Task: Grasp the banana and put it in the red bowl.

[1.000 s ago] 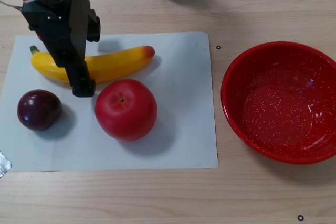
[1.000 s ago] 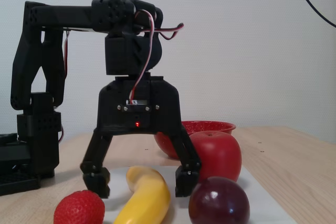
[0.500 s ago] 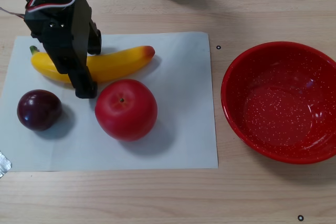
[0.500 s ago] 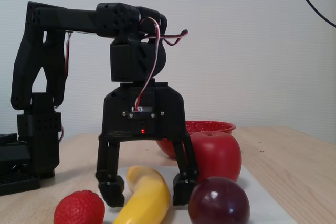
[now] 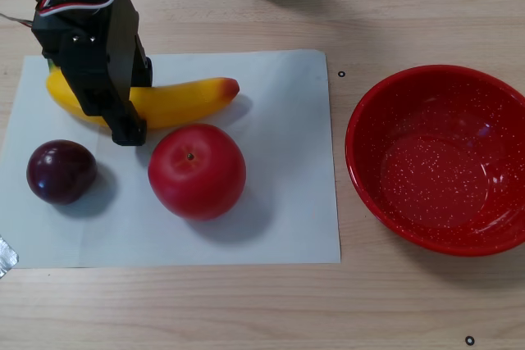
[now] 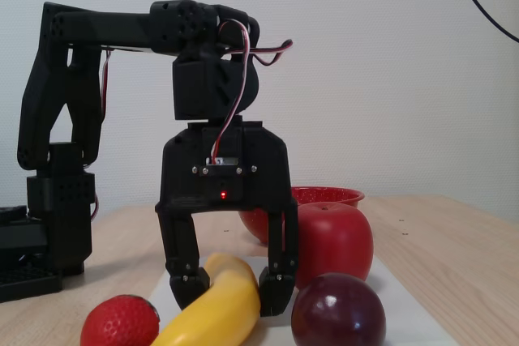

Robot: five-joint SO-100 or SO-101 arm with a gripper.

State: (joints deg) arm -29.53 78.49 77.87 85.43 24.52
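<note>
- Nearest to the fixed camera lie a strawberry and a dark plum, both cut a little by the lower edge.
- Between them the banana lies on a white paper sheet, its orange-red tip pointing toward the red bowl in the other view.
- Above the banana stands the black claw, open, with one finger on each side of the yellow body; I cannot tell if the fingers touch it.
- A red apple sits just beside the banana on the sheet, with the plum to its left in the other view.
- The red bowl rests on the wooden surface, off the sheet at the right in the other view, and holds no fruit.
</note>
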